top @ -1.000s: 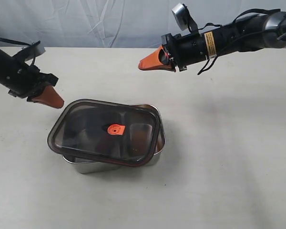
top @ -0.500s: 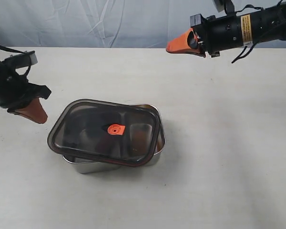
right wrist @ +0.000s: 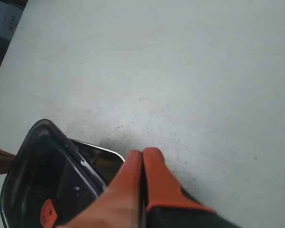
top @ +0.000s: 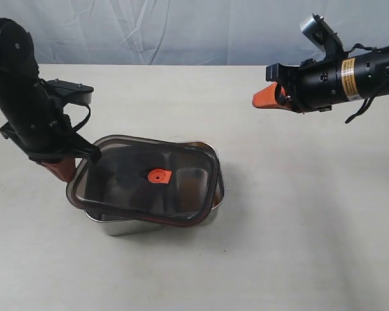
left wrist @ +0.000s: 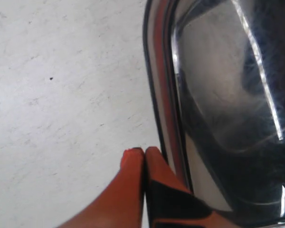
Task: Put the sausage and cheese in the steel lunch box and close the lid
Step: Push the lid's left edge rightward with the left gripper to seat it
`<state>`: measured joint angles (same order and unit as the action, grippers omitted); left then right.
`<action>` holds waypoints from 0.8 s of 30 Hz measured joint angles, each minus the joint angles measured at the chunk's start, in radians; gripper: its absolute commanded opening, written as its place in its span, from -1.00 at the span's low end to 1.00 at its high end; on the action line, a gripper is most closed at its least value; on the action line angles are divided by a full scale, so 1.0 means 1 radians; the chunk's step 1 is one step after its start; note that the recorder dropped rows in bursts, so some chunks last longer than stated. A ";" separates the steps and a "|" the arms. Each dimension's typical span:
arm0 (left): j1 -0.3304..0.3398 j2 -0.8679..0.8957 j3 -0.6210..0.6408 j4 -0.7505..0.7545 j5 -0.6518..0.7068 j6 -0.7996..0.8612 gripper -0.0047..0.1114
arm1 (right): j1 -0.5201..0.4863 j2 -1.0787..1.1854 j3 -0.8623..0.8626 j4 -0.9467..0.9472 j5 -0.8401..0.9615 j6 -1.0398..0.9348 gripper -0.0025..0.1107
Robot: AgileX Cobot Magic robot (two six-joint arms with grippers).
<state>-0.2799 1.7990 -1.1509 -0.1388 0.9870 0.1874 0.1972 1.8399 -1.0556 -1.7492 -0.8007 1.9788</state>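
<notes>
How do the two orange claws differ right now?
The left gripper points downward; the right gripper points sideways. The left gripper sits low, right beside the lid's corner; the right gripper hangs well away from the lid and the steel lunch box. Both are orange, shut and empty.

No way into steel lunch box (top: 215, 197): lid (top: 117, 175) covers top. L tool (top: 60, 169) blocks lid's left edge. Front/right: table (top: 298, 227) free.

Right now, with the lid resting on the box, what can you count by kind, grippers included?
box: 1
lid: 1
grippers: 2, the left gripper and the right gripper
total: 4
What lies under the dark lid cannot be made out.
</notes>
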 measured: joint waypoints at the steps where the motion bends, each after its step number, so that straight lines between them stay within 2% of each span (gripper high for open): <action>1: -0.002 0.000 0.000 0.003 0.005 -0.004 -0.92 | 0.000 0.000 0.005 0.000 0.002 -0.001 -0.97; 24: -0.039 0.000 0.000 -0.016 0.153 -0.010 -0.92 | 0.000 0.000 0.009 0.002 0.024 -0.008 -0.97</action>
<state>-0.3186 1.7990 -1.1509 -0.1543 1.1396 0.1773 0.1972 1.8399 -1.0464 -1.7475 -0.7768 1.9704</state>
